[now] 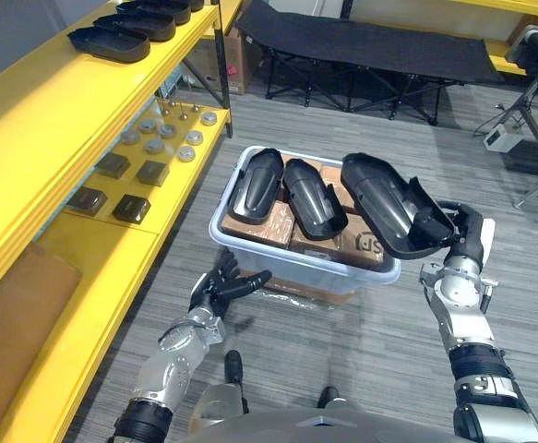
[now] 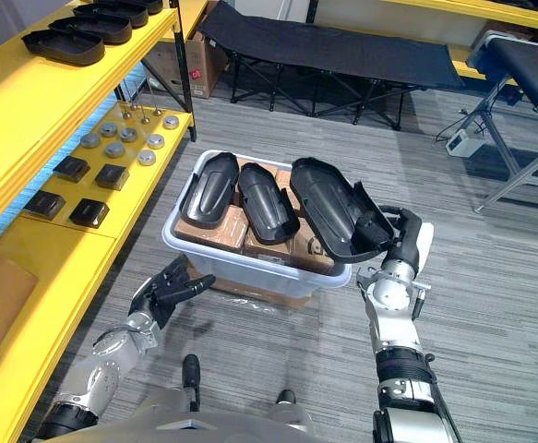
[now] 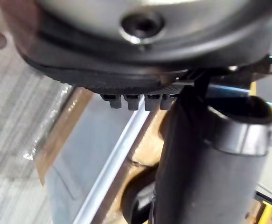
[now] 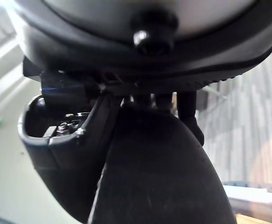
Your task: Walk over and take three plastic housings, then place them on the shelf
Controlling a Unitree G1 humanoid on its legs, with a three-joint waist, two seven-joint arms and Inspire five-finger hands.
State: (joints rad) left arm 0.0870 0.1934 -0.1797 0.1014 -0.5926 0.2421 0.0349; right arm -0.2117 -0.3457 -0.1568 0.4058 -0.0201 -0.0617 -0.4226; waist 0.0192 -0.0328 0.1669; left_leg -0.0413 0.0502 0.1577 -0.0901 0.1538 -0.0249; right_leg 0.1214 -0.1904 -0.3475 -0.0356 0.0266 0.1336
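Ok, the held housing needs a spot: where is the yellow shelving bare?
The upper yellow shelf board is bare this side of the row of black plastic housings. The lower board is crowded with round metal discs and dark square blocks; a bare patch lies between those blocks and the brown cardboard sheet.

Glossy plastic, matt card
The housings [image 1: 313,198] looked glossy black plastic; the bin [image 1: 287,260], cloudy smooth plastic; the boxes [image 1: 267,224] inside, matt brown card.

**A:** where are the cams on this rig?

**B:** two head cams sit side by side, looking steeply down on the bin [image 1: 287,261]. Both share it and the shelf [image 1: 65,101] left of it. The wrist cams are super close, left at the bin's rim, right against a housing [image 4: 52,149].
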